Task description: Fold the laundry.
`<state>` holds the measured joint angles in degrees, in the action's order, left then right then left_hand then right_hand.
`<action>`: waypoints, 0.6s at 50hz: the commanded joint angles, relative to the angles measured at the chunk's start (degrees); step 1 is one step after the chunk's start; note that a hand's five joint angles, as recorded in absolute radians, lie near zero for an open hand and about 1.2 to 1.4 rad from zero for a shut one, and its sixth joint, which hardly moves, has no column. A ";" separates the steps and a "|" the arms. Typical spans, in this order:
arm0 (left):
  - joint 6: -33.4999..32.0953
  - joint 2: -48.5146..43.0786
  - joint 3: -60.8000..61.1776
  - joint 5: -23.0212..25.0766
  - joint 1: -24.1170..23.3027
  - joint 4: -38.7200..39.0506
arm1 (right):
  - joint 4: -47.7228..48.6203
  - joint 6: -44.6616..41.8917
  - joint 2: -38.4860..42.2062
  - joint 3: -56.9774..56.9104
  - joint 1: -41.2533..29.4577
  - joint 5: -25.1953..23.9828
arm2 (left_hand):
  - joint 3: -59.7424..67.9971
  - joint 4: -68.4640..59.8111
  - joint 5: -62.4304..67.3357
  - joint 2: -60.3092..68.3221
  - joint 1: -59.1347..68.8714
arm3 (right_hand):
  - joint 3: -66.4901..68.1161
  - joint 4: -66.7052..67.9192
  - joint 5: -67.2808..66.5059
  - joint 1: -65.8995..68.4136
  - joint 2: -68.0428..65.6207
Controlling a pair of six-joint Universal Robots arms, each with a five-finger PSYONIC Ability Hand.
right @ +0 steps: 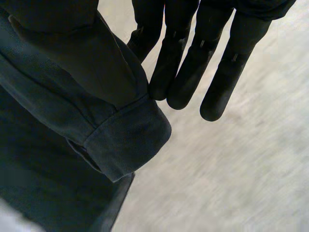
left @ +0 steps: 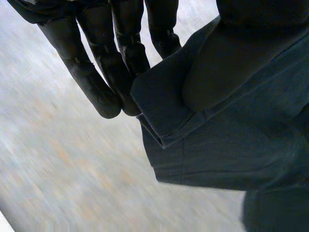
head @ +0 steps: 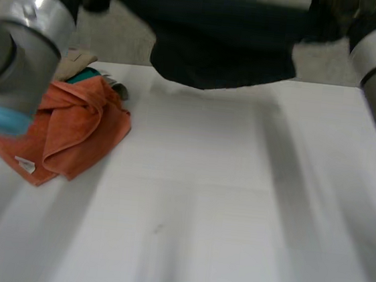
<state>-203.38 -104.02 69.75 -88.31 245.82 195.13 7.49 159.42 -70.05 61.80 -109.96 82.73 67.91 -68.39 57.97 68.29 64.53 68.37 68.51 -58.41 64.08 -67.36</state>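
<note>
Now: dark garment is up in the air at the table's far edge, stretched between the two hands.

Left hand: fingers straight, thumb pressed down on a folded hem. The cloth is pinched between thumb and fingers, and the rest of the garment hangs beyond the thumb.

Right hand: same grip. The thumb clamps the opposite hem against straight fingers, and the fabric drops away beside the palm.

Edges and room: the garment's lower edge sags to a low point at its middle, just over the far edge of the table. Cannot tell whether it touches the surface. The middle, near and right parts of the table are bare white. An orange cloth lies crumpled at the left side under the left arm, on top of tan and teal pieces and well apart from the garment.

Orientation: the long axis runs side to side, parallel to the far edge, with the held hems uppermost and the body hanging down.
</note>
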 commanded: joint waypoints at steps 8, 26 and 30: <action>0.36 -6.98 26.31 2.36 -3.33 -1.16 | -2.92 -7.45 8.08 22.47 1.68 -2.23 | 12.09 -11.61 12.03 11.71 15.47 | 11.63 11.49 -11.59 15.92 -12.64; -1.75 15.08 38.80 -1.86 -11.94 -32.88 | -44.39 -29.59 -9.23 31.89 4.75 -4.07 | 12.09 -11.61 12.03 11.71 15.47 | 11.63 11.49 -11.59 15.92 -12.64; -2.19 14.81 38.54 -1.69 -11.59 -36.14 | -44.68 -33.30 -8.88 32.41 5.20 -5.04 | 12.09 -11.61 12.03 11.71 15.47 | 11.63 11.49 -11.59 15.92 -12.64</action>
<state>-205.43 -89.57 108.61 -90.10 234.79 164.84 -33.27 131.56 -78.82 93.54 -105.66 78.58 67.98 -68.40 57.98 68.38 64.64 68.82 68.52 -58.41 64.08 -68.38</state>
